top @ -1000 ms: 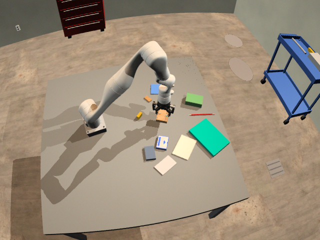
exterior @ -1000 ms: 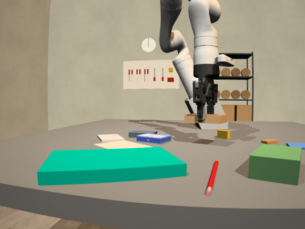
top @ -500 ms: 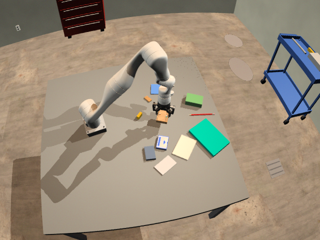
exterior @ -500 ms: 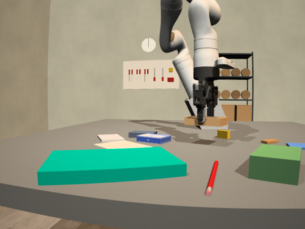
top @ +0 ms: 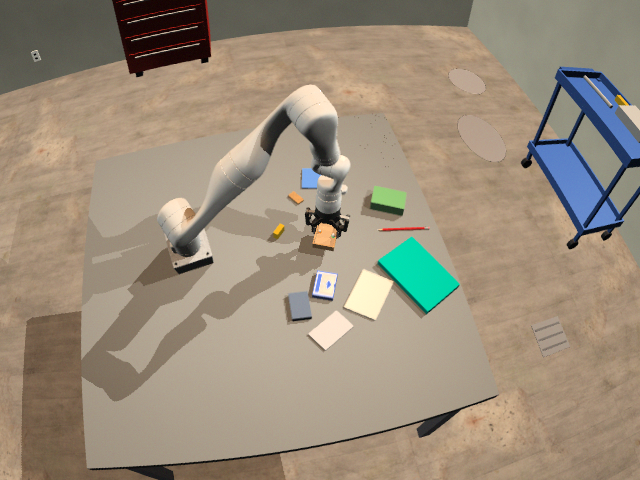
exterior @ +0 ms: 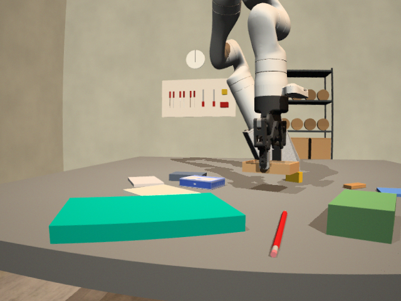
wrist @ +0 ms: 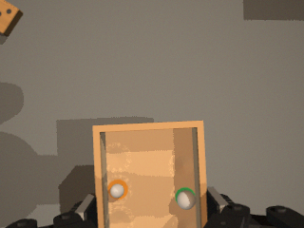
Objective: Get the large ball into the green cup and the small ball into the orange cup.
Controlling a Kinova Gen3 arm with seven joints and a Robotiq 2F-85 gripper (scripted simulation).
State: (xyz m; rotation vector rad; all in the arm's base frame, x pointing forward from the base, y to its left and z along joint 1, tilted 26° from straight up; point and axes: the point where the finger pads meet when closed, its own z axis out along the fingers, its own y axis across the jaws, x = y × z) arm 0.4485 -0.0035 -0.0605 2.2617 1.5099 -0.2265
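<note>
Two balls look seated already, judging from the wrist view, so what's left is the set-down. Largest first: grey table (top: 206, 392), then the white Kinova arm (top: 242, 160) reaching over its middle. Clutter near the drop zone: teal book (top: 418, 273), green block (top: 388, 199), red pencil (top: 403, 228), small yellow block (top: 278, 230).

Gripper (exterior: 264, 167) points straight down, fingers pinching the wooden puzzle (exterior: 270, 167) across its width, one on each long side. Puzzle hangs above the table, its shadow visible below it, roughly level with perhaps a slight tilt.

Inside the puzzle: large ball (wrist: 185, 199) on the green cup (wrist: 184, 192), small ball (wrist: 117, 190) in the orange cup (wrist: 118, 182).

Risks:
- The large ball sits off-centre toward the green ring's lower edge; any tilt or jolt on descent could roll it out.
- A corner-first touchdown would jar both balls.
- Releasing before contact means a drop, same result.
- The yellow block is near; landing on it leaves the puzzle not flat.
</note>
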